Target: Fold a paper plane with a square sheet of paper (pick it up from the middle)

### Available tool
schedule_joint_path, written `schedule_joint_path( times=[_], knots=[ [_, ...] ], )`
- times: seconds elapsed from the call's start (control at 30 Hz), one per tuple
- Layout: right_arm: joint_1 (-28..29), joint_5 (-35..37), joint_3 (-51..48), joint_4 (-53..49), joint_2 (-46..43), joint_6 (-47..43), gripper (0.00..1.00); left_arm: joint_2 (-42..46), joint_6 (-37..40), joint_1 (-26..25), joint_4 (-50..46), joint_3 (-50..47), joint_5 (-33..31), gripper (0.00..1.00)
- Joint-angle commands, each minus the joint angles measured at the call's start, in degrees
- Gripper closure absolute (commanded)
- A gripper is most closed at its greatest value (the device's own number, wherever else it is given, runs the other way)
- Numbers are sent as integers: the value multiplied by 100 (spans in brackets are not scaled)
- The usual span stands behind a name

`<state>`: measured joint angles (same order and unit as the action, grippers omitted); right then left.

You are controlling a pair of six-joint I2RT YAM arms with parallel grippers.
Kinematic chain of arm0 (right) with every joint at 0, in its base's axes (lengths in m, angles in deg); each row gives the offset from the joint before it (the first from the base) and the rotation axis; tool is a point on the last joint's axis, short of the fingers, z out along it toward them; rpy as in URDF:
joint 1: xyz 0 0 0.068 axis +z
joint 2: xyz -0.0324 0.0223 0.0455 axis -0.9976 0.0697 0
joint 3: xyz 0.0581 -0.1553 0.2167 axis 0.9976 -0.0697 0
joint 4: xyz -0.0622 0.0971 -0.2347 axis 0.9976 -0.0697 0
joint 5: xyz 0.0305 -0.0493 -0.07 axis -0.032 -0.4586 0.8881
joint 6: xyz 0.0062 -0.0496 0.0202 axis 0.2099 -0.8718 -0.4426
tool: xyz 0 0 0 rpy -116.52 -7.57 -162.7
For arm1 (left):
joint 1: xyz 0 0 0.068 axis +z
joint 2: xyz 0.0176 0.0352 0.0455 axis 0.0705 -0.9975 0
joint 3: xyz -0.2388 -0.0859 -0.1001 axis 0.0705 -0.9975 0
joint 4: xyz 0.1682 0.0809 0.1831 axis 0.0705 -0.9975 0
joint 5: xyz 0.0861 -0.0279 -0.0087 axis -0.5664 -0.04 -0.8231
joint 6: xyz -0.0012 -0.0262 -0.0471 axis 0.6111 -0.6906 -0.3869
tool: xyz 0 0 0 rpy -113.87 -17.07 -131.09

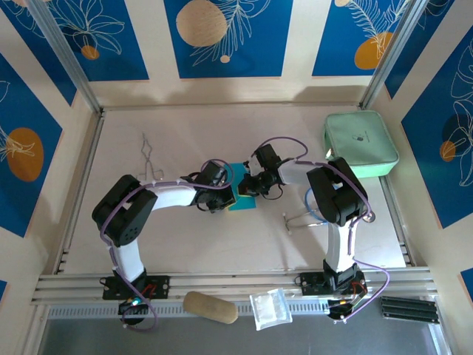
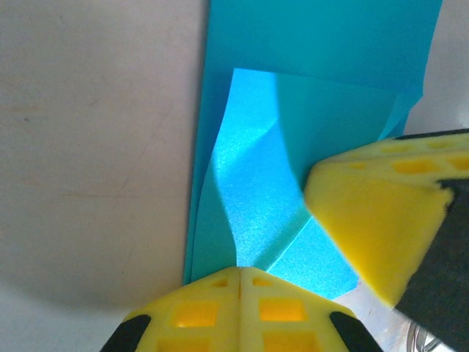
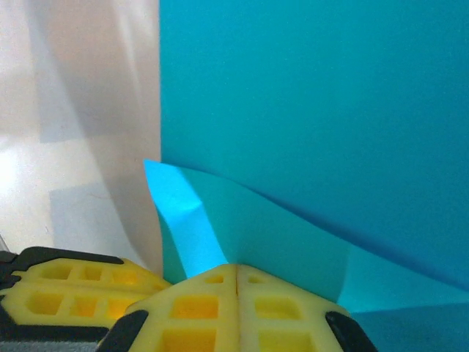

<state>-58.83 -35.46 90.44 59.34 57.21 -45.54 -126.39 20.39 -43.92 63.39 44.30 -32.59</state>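
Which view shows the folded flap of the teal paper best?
The left wrist view: the square sheet of paper shows its raised flap, creases and the flat layer beneath. The right wrist view shows a curling flap edge. The top external view shows a small teal patch between the left gripper and right gripper.

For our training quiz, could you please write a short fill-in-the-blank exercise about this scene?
The left pincer is ___ on the blue paper.
The right pincer grips it too, so the number of pincers holding it is ___.
The ___ pouch lies at the table's far right corner.
Missing: shut; two; green.
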Motion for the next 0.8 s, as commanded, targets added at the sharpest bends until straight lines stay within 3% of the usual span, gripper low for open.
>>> schedule_joint_path(
  times=[0.0, 0.33, 0.53, 0.77],
  knots=[
    [-387, 411, -130, -34, 163, 174, 100, -74, -109, 14, -872, -185, -154, 100],
    [-992, 326, 25, 50, 227, 828, 100, -15, 0, 8, -816, -325, -37, 100],
    [-1087, 149, 22, 85, -260, 935, 99, 169, 441, 10, -724, 150, 144, 100],
    [-887, -33, -380, -13, -915, 1368, 81, 404, 619, 50, -698, 651, -386, 82]
  ],
)
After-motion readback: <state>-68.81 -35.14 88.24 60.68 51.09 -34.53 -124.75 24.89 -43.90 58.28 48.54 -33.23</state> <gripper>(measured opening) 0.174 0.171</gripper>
